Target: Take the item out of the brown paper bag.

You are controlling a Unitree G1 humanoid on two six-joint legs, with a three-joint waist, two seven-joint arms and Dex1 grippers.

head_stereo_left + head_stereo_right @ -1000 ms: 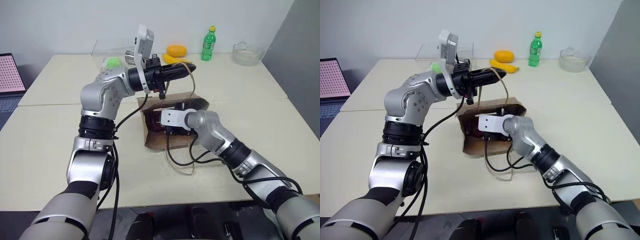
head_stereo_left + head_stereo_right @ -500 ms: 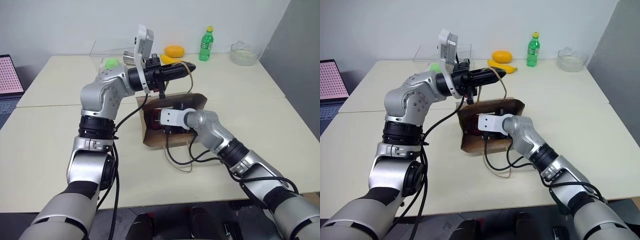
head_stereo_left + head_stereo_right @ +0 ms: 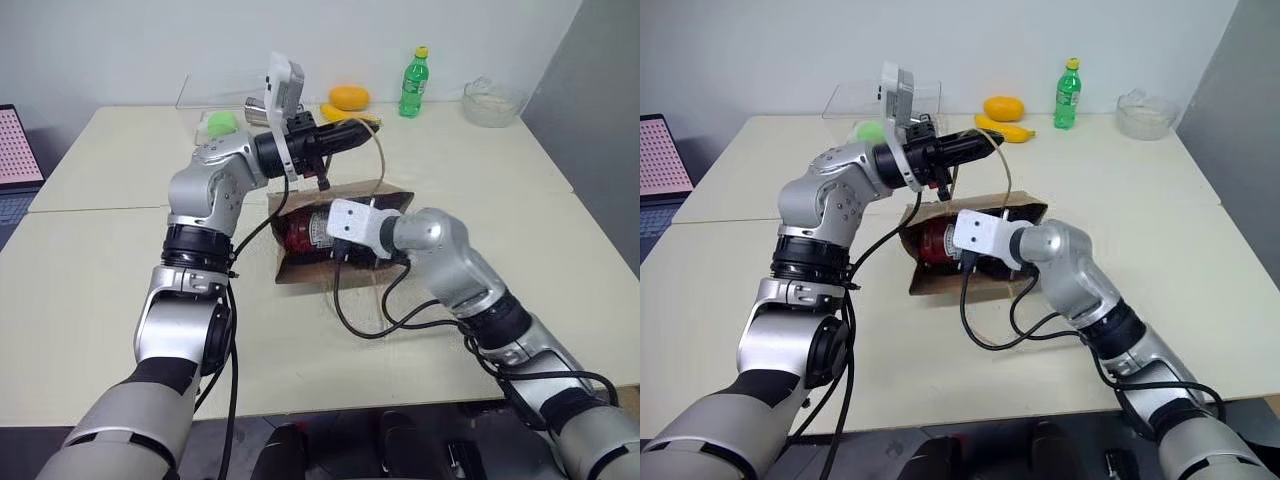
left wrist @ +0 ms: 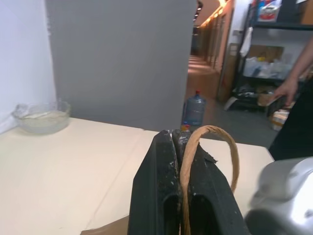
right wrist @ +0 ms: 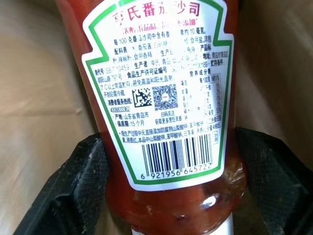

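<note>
The brown paper bag [image 3: 292,271] stands upright in the middle of the table, mouth open. My left gripper [image 3: 366,129] hovers above it, shut on one tan loop handle [image 4: 211,142], which runs up between its fingers [image 4: 164,196]. My right gripper [image 5: 168,142] reaches into the bag's mouth, largely hidden behind its white wrist mount [image 3: 350,222]. The item [image 5: 161,58], a dark red bottle with a white printed label, sits between its two black fingers [image 5: 73,191], which press on both its sides. The bottle's red body [image 3: 298,230] shows at the bag's mouth.
At the table's far edge stand a green plastic bottle [image 3: 413,82], a yellow fruit [image 3: 349,98], a banana [image 3: 345,116] and a glass bowl [image 3: 492,101]. A clear box with a green thing [image 3: 221,122] is behind my left arm. A laptop [image 3: 18,150] lies far left. A person [image 4: 293,83] stands beyond the table.
My right gripper has drawn back and up with the red bottle, which now shows at the bag's mouth. The bag has shifted and lifted with it. My left gripper keeps the handle.
</note>
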